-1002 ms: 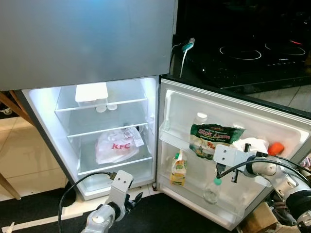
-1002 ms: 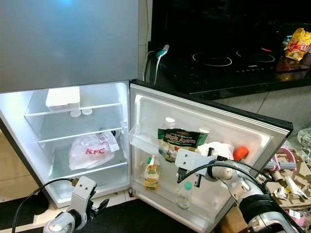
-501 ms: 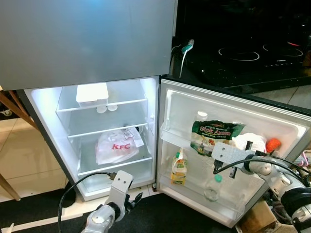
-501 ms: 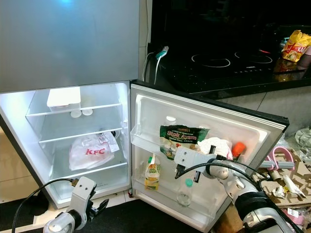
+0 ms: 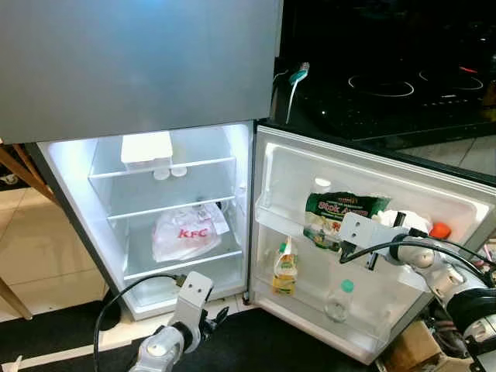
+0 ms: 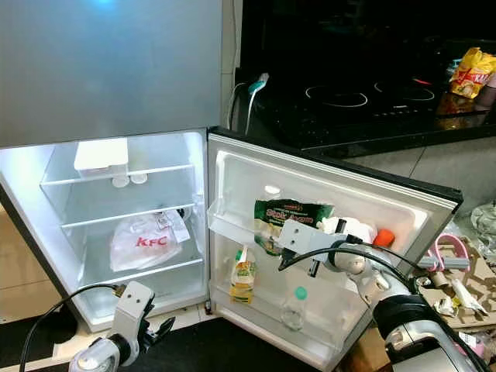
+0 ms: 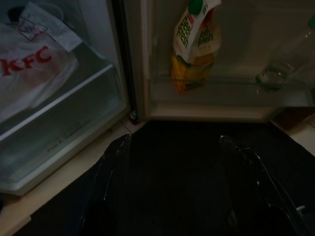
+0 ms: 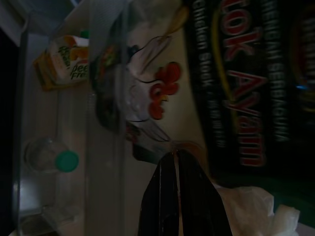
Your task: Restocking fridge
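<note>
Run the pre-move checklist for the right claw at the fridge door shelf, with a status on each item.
1. Fridge door swung open: ok.
2. Right claw at the upper door shelf, beside the green chicken stock packet: ok.
3. Right claw's fingers are together with nothing between them: ok.
4. Lower door shelf: juice carton upright, clear bottle with green cap standing apart from it: ok.
5. Free room on the upper door shelf next to the white bag: cannot tell, the arm covers it.
6. Left claw hangs low by the floor, away from the shelves: ok.
</note>
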Controlling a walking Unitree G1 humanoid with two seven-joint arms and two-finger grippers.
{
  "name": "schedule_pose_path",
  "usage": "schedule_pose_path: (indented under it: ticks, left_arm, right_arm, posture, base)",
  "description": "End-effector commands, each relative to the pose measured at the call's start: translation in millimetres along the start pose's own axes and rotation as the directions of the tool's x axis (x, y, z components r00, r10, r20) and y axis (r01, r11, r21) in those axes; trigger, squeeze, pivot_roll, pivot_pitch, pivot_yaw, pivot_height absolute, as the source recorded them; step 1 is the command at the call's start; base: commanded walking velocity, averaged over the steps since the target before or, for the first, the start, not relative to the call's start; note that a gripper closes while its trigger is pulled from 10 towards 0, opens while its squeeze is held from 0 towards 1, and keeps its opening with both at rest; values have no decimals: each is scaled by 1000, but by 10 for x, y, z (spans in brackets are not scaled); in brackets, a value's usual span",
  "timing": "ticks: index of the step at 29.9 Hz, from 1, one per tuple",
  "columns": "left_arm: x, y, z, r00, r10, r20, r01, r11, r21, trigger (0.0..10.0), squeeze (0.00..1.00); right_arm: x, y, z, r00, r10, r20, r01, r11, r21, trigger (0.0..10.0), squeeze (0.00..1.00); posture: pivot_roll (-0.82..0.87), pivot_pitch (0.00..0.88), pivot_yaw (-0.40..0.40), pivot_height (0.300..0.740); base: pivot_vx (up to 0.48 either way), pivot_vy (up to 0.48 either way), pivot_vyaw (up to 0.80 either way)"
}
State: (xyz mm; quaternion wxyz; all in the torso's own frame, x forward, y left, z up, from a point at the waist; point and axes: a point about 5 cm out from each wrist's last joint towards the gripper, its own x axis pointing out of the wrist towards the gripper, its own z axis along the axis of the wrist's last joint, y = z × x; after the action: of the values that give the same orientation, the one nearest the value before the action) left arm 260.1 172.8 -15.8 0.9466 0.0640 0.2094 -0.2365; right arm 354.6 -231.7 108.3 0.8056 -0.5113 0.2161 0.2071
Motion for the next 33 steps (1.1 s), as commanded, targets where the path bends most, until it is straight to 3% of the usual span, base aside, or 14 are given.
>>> schedule_pose_path:
  ticks: [1,5,16,25,29,31,32,33]
  left_arm:
    - [-24,20,-13,1000,-5,-4,5,1000,17,10000,0]
    - [-27,33,-12,1000,-7,-9,7,1000,21,10000,0]
    - [-32,37,-11,1000,-12,-9,12,1000,28,10000,0]
    - [-27,30,3,1000,-18,-1,18,999,33,10000,0]
    - [-25,25,7,1000,-20,4,20,999,33,10000,0]
    - [-29,26,5,1000,-21,4,21,999,35,10000,0]
    - [-29,26,5,1000,-21,4,21,999,35,10000,0]
    - [-31,27,2,1000,-21,3,21,999,35,10000,0]
  right_arm:
    - [9,15,-3,1000,5,-3,-5,1000,-8,0,0]
    - [59,187,-55,996,81,-36,-82,996,-40,0,0]
    - [77,367,-20,978,209,-8,-209,976,-62,0,0]
    - [2,596,118,878,456,148,-461,888,-1,0,0]
    - [-65,526,293,838,476,265,-499,866,21,0,0]
    - [-226,256,640,771,429,470,-512,857,58,0,0]
    - [-226,256,640,771,429,470,-512,857,58,0,0]
    - [-311,127,780,736,396,549,-510,858,65,0,0]
  posture:
    - [0,0,-33,738]
    - [1,0,-33,738]
    - [3,0,-29,738]
    - [3,0,-29,738]
    - [3,0,-28,738]
    - [3,0,-28,738]
    - [3,0,-28,738]
    - [3,0,-28,738]
  base:
    - [0,0,0]
    - [0,0,0]
    - [0,0,0]
    - [0,0,0]
    - [0,0,0]
    - [0,0,0]
    - [0,0,0]
    - [0,0,0]
